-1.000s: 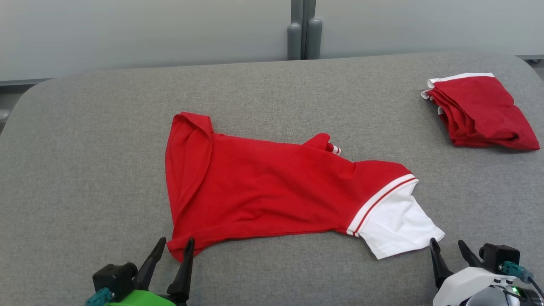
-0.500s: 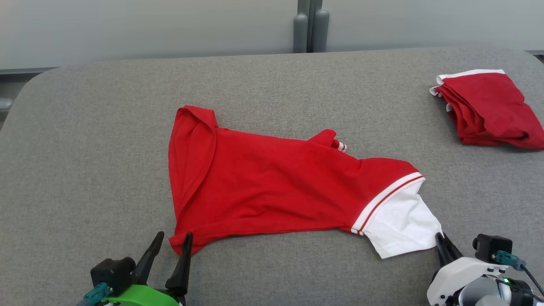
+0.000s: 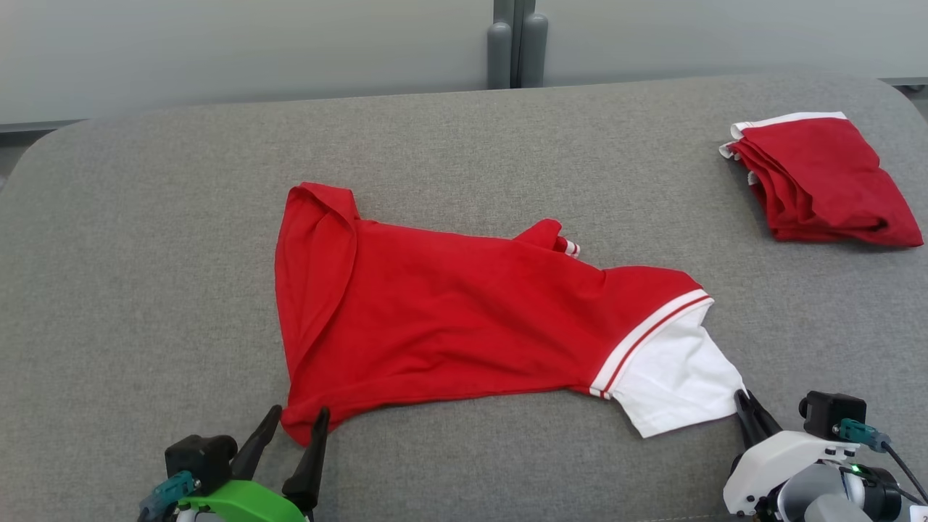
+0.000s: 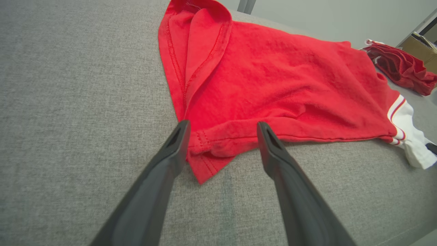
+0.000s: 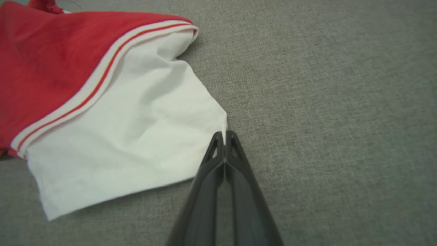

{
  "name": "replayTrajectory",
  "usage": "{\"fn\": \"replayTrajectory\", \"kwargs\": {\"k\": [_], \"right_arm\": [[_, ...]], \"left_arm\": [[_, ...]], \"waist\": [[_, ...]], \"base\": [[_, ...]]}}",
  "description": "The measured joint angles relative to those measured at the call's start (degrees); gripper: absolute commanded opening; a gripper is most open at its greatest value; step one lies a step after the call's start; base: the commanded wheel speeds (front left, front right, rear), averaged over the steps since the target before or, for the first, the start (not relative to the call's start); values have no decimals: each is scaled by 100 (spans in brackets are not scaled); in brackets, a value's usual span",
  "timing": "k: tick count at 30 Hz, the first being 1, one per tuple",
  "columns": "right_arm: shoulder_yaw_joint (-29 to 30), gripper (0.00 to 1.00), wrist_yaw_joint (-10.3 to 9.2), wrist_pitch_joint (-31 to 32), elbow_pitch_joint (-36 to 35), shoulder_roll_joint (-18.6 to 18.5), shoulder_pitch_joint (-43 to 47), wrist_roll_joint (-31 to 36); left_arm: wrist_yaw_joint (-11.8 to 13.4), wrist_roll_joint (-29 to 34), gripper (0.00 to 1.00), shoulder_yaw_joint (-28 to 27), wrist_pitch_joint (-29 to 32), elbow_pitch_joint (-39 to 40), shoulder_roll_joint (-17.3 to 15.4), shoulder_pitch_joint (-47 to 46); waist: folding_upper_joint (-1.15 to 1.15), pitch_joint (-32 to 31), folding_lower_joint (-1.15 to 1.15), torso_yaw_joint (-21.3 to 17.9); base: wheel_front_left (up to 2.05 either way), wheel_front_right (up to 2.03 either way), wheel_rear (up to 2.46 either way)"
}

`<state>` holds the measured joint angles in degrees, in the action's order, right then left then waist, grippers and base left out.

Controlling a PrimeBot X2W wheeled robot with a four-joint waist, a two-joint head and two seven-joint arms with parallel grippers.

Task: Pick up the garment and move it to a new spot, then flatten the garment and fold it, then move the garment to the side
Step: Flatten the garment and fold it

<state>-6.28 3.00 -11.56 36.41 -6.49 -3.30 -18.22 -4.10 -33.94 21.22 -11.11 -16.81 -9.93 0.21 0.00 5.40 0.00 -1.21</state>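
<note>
While the garment lies rumpled at the middle of the table, the left gripper at the table's near left holds its fingers apart astride the red hem corner. Closing there, it may catch only one layer, or the grey cover too. At the table's near right, the right gripper has its fingers pressed together on the very tip of the white sleeve. So thin a bite may slip on lifting. A long drag could disturb the folded pile at the table's far right.
</note>
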Motion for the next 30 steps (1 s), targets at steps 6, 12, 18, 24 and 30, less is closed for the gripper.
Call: {"fn": "replayTrajectory", "kwargs": {"k": [6,12,18,24,30], "right_arm": [[3,0,1,-51,104,-11,-31,0],[8,0,3,-81,207,-27,-87,0],[12,0,52,-110,270,-33,-116,0],[31,0,52,-153,322,-33,-162,-1],[37,0,55,-162,388,-37,-218,-1]], "left_arm": [[-16,-18,100,-4,48,-120,2,-21],[-43,-67,100,-5,56,-205,14,-36],[-43,-67,100,-33,54,-314,18,-48],[-41,-67,100,-58,54,-439,11,-62],[-42,-75,100,-64,54,-527,15,-116]], "waist": [[0,-27,0,-84],[0,-36,0,-101],[0,-27,0,-110],[0,-13,0,-111],[0,-6,0,-117]], "base": [[0,0,0],[0,0,0],[0,0,0],[0,0,0],[0,0,0]]}}
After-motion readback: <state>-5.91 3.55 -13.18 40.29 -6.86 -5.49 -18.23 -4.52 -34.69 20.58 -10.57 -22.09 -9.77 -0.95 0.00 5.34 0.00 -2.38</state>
